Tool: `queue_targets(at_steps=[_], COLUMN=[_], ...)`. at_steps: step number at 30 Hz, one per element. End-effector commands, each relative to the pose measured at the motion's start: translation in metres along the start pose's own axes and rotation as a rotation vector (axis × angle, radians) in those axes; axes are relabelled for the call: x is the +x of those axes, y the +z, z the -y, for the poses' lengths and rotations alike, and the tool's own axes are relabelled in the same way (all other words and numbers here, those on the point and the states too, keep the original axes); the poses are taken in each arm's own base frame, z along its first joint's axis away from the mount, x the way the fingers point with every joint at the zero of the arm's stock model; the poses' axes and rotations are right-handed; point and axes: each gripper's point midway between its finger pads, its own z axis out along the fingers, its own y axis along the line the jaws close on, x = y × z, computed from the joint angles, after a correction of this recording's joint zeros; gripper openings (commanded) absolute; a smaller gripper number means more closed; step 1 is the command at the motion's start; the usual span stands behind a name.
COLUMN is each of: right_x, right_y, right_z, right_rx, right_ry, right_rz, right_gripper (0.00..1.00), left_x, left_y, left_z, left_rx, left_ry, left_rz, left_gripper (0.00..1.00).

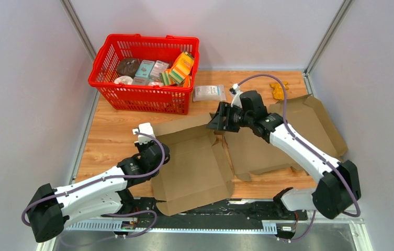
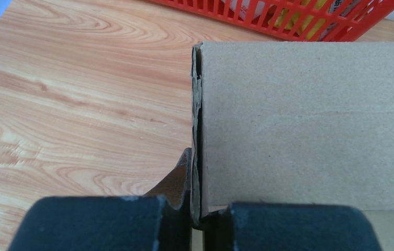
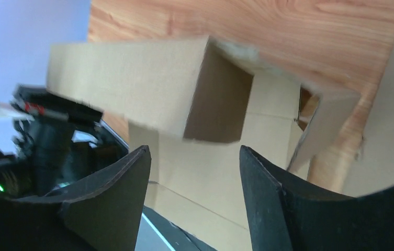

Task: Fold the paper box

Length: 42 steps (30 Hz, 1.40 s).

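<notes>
The brown paper box [image 1: 194,167] lies mostly unfolded across the table, with a wide flap spread out to the right. My left gripper [image 1: 150,140] is shut on the box's raised left wall. In the left wrist view that wall's edge [image 2: 197,130] stands pinched between the dark pads, and the panel [image 2: 310,120] stretches off to the right. My right gripper [image 1: 216,121] hovers over the box's back middle. In the right wrist view it is open [image 3: 194,157], with nothing between its fingers, and a raised flap [image 3: 132,89] shows beyond them.
A red basket [image 1: 142,73] holding several packaged goods stands at the back left, and its rim [image 2: 289,15] shows just beyond the held wall. A white packet [image 1: 209,93] and an orange-yellow object [image 1: 278,90] lie by the back edge. Walls close in on both sides.
</notes>
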Motion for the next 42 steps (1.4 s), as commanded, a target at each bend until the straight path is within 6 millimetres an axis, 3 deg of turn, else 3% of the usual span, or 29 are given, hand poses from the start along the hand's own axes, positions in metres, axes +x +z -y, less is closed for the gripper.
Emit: queue_targets(at_steps=[1, 6, 7, 9, 10, 11, 13, 16, 20, 23, 29, 33, 34, 37, 42], right_x=[0.02, 0.041, 0.035, 0.037, 0.032, 0.034, 0.023, 0.02, 0.009, 0.012, 0.028, 0.041, 0.043, 0.047, 0.057], right_y=[-0.015, 0.009, 0.017, 0.026, 0.031, 0.038, 0.043, 0.054, 0.049, 0.047, 0.063, 0.076, 0.082, 0.082, 0.092], right_z=[0.004, 0.015, 0.014, 0.032, 0.034, 0.047, 0.057, 0.07, 0.093, 0.105, 0.117, 0.107, 0.092, 0.075, 0.068], right_rx=[0.109, 0.212, 0.208, 0.268, 0.277, 0.322, 0.378, 0.431, 0.558, 0.602, 0.619, 0.514, 0.427, 0.305, 0.207], right_ry=[-0.252, -0.409, -0.428, -0.456, -0.463, -0.469, -0.473, -0.485, -0.484, -0.492, -0.514, -0.531, -0.532, -0.538, -0.551], right_rz=[0.05, 0.116, 0.162, 0.186, 0.214, 0.211, 0.264, 0.287, 0.375, 0.396, 0.35, 0.312, 0.316, 0.338, 0.318], right_gripper=[0.63, 0.45, 0.37, 0.26, 0.14, 0.1, 0.0, 0.0, 0.0, 0.0, 0.0, 0.0, 0.0, 0.0, 0.0], left_x=[-0.015, -0.016, -0.014, -0.014, -0.014, -0.014, -0.014, -0.014, -0.013, -0.013, -0.012, -0.012, -0.011, -0.013, -0.012], left_y=[-0.001, 0.0, 0.001, 0.002, 0.002, 0.002, 0.002, 0.002, 0.002, 0.002, 0.002, 0.002, 0.003, 0.002, 0.003], left_z=[0.007, 0.008, 0.008, 0.008, 0.008, 0.008, 0.008, 0.007, 0.006, 0.005, 0.004, 0.004, 0.004, 0.005, 0.005], left_rx=[0.003, -0.008, -0.015, -0.021, -0.022, -0.023, -0.023, -0.023, -0.02, -0.018, -0.018, -0.015, -0.018, -0.015, -0.017], left_ry=[-0.06, -0.046, -0.043, -0.039, -0.041, -0.041, -0.039, -0.048, -0.053, -0.059, -0.064, -0.063, -0.061, -0.065, -0.059], left_rz=[0.028, 0.018, 0.014, 0.011, 0.01, 0.01, 0.005, 0.009, 0.007, 0.008, 0.007, 0.005, 0.004, 0.005, -0.001], left_gripper=[0.0, 0.0, 0.0, 0.0, 0.0, 0.0, 0.0, 0.0, 0.0, 0.0, 0.0, 0.0, 0.0, 0.0, 0.0])
